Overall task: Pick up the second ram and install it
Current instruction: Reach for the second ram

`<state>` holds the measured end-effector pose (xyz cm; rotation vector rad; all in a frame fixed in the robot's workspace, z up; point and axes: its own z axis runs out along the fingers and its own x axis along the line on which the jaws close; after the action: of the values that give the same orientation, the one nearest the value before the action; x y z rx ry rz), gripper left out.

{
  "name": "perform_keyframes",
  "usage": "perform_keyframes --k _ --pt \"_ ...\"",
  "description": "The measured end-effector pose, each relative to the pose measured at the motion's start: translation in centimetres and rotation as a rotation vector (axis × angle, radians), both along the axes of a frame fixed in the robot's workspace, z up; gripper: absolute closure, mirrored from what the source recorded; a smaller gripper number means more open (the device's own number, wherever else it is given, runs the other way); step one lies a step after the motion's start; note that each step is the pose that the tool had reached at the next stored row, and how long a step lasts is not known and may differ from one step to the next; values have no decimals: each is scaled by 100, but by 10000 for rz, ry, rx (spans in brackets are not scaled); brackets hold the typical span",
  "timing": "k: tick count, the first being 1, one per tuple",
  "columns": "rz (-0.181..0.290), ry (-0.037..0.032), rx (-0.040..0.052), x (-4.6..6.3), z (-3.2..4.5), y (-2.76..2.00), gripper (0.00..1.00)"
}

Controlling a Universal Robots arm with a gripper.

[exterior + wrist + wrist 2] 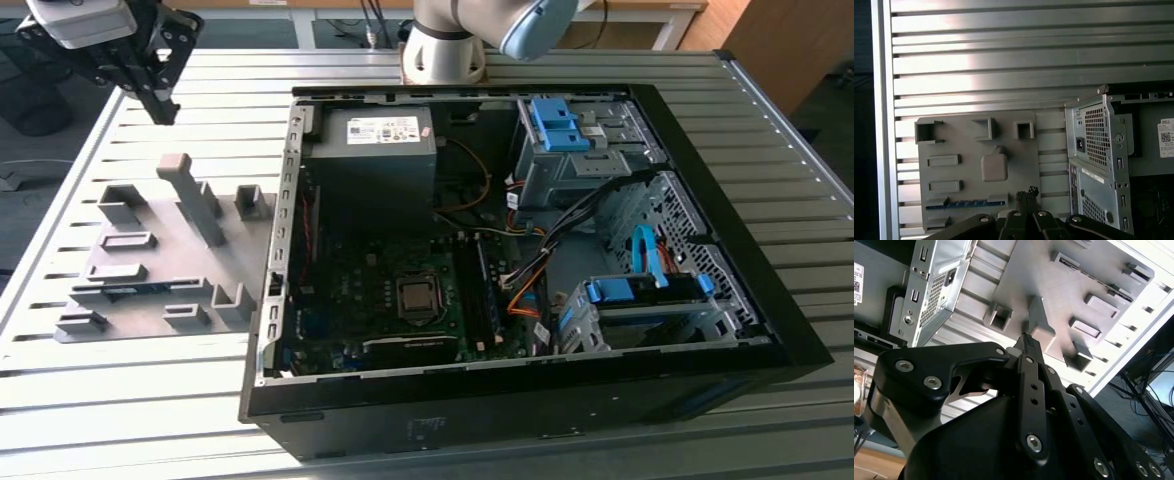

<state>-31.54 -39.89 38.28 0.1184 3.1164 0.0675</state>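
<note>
The second ram (135,291) lies on edge in a slot of the grey fixture plate (160,215), on the exterior view's left; it is a thin green stick with pale blue along it. The first wrist view shows the ram (965,204) near one edge of the plate (966,147). My gripper (163,108) hangs well above the plate's far end, shut with nothing in it. In both wrist views the fingertips (1024,193) (1026,338) meet in a point. The ram is well apart from the gripper.
The open black PC case (747,300) lies right of the plate, with the power supply (374,150), motherboard (400,300) and blue drive cages (641,290) inside. Its metal rear panel (1099,150) borders the plate. Several grey fixture blocks (194,200) stand upright. The table is slatted metal (134,400).
</note>
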Motion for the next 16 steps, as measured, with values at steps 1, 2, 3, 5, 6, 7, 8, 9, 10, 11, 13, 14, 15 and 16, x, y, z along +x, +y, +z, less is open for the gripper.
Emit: perform_keyframes --k 1,2,3,5,6,7,8,9,10,11,13,14,15,16 --pt "0 0 0 -17 -1 0 89" --pt "0 1 -1 -37 -1 0 89" --pt "0 1 0 -61 -2 0 89" --pt "1 0 -1 -111 -3 0 89" --pt "1 0 0 -137 -4 0 89" --pt "1 0 0 -160 -5 0 89" --pt "1 0 0 -180 -6 -2 89" --pt "0 0 0 -197 -7 -4 89" --pt "1 1 -1 -210 -7 -7 89" --pt "1 1 -1 -220 -7 -13 89" --pt "2 1 0 -239 -8 -29 89" --pt "2 1 0 -247 -9 -40 89" --pt "1 0 0 -257 -11 -54 89" --pt "0 0 0 -267 -13 -73 89"
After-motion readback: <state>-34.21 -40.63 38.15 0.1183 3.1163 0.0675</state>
